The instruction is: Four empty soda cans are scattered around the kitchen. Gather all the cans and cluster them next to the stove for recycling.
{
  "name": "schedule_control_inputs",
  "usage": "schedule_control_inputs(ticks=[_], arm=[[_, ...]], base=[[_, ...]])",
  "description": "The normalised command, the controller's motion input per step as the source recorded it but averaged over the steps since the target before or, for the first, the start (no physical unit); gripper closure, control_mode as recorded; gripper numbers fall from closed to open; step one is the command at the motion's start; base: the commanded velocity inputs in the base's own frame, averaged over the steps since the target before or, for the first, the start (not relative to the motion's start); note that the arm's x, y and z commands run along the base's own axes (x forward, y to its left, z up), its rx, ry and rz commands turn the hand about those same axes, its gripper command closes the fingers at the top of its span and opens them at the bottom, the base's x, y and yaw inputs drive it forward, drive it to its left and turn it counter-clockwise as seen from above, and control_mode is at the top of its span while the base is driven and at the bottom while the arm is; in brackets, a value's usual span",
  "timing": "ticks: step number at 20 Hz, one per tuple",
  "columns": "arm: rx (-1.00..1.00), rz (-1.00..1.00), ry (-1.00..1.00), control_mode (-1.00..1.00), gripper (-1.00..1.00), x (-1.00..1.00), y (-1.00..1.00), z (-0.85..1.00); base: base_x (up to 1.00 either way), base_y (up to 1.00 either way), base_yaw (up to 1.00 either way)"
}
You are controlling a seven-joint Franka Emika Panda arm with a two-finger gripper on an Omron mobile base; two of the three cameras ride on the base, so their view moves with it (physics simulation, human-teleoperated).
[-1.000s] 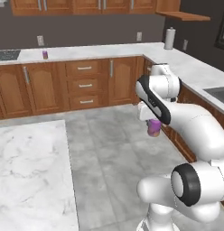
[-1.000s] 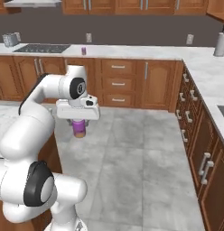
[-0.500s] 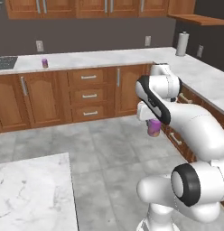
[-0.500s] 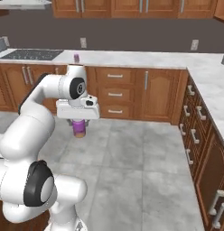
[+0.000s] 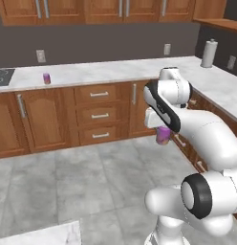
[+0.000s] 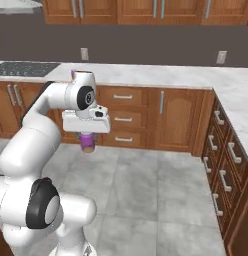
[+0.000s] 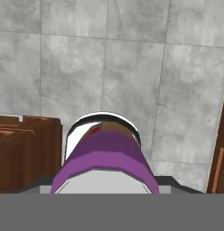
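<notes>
Your hand (image 6: 87,136) is shut tight on a purple can (image 6: 87,142), and the can hangs just below it, high over the grey floor (image 6: 146,190). The hand looks the same as a moment ago, with the same grip. What changed is the room around you: the whole picture has slid, so your base has driven along, and the wooden drawers (image 5: 99,115) look bigger and closer now. That likely means you are carrying this can toward the stove.

A second can (image 5: 46,78) stands on the counter (image 5: 101,72), well off to one side of the hand and higher than it. A dark corner of the stove (image 6: 26,69) sits on the counter past that can.

There is lots of open floor under and around the hand. Mind the counter edge: the can hangs lower than the top, so I think you must lift before you reach over.
</notes>
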Motion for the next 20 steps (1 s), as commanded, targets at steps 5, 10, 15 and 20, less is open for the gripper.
schedule_control_inputs(ticks=[5,10,15,20], arm=[[0.00,0.00,0.00,1.00,1.00,0.00,0.00,0.00],[0.00,0.00,0.00,1.00,1.00,0.00,0.00,0.00],[0.00,0.00,0.00,1.00,1.00,0.00,0.00,0.00],[0.00,0.00,0.00,1.00,1.00,0.00,0.00,0.00]], base=[[1.00,0.00,0.00],[1.00,0.00,0.01],[1.00,0.00,0.01],[0.99,0.07,0.01]])
